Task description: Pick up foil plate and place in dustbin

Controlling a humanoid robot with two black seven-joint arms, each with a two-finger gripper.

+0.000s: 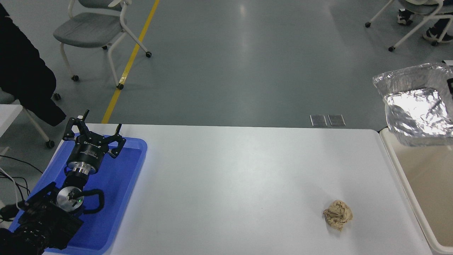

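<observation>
The foil plate (417, 106), a crinkled silver tray, hangs in the air at the far right, above the far end of the beige dustbin (405, 186) that stands beside the table's right edge. Only a black sliver of my right gripper (450, 86) shows at the picture's right edge, at the plate's right rim, holding it up. My left gripper (92, 132) is parked open and empty over the blue tray at the lower left.
A crumpled tan paper ball (338, 215) lies on the white table (230, 184) near its front right. The flat blue tray (120, 184) sits at the table's left end. Chairs (95, 28) and a person's dark coat (24, 71) are beyond the table.
</observation>
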